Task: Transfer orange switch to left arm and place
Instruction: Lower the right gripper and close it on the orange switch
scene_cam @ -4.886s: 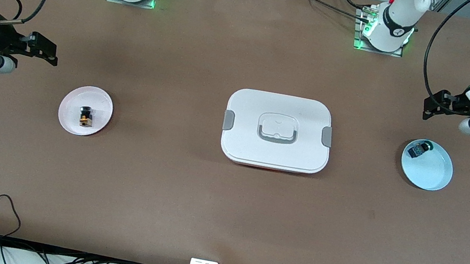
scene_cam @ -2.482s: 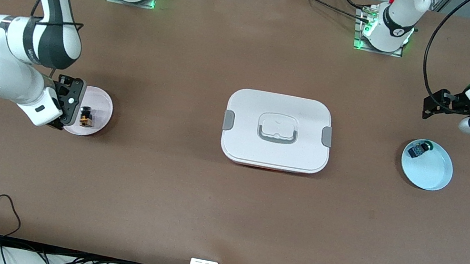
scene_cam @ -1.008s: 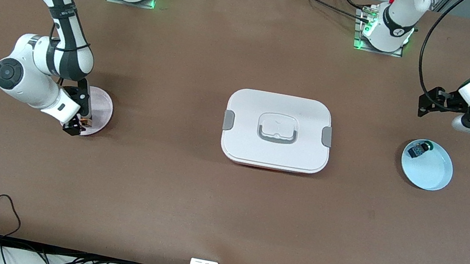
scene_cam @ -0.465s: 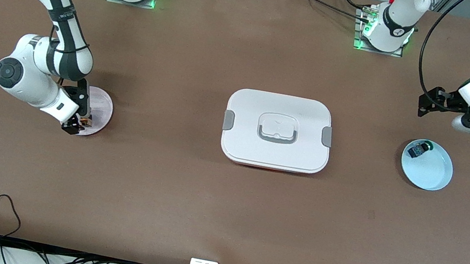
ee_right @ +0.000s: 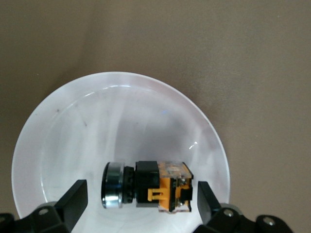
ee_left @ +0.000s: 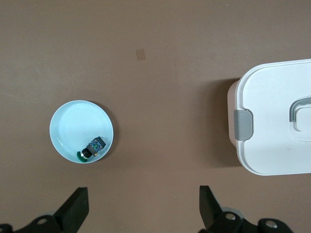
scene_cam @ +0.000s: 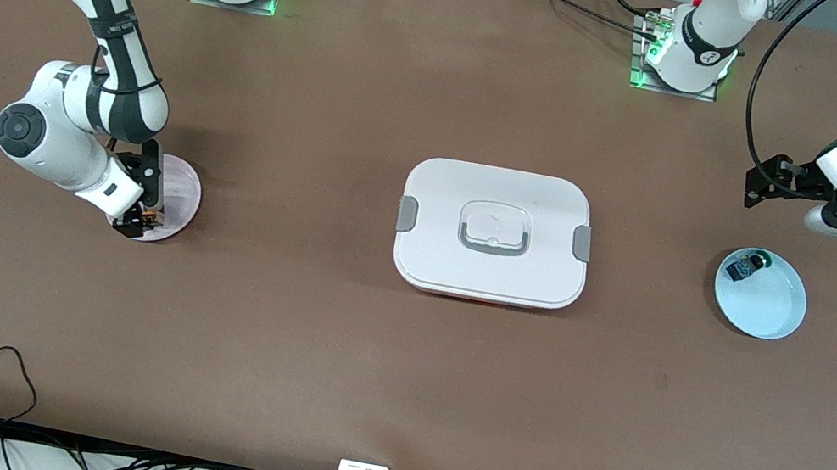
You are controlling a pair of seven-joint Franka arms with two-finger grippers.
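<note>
Moved since five seconds back: right tool (scene_cam: 136, 222), from the edge of the frame at the right arm's end of the bench (scene_cam: 328, 357) down onto the pale pink plate (scene_cam: 183, 185). Hardly shifted in the last half second. Now low over that plate, fingers apart, one on each side of the orange switch (ee_right: 148, 186), with a visible gap on the cap side. Not yet closed on it.

Lying on its side on the plate, black cap pointing along the gap between the fingers. Not lifted.

Waiting high over the bench near the light blue plate (scene_cam: 768, 312), toward the left arm's end: left tool (ee_left: 143, 206), fingers spread wide, holding nothing. On that blue plate, a small blue-and-black part (scene_cam: 742, 266), untouched.

Standing mid-frame between the two plates, lid on, well apart from both tools: white box (scene_cam: 494, 231).

Judged progress: early. Approach done; grip, lift, handover between arms clear of the box, and set-down all left.

No brand or label readable; marks on the arm bases and the red digits at the bottom edge of the frame too small to make out.
</note>
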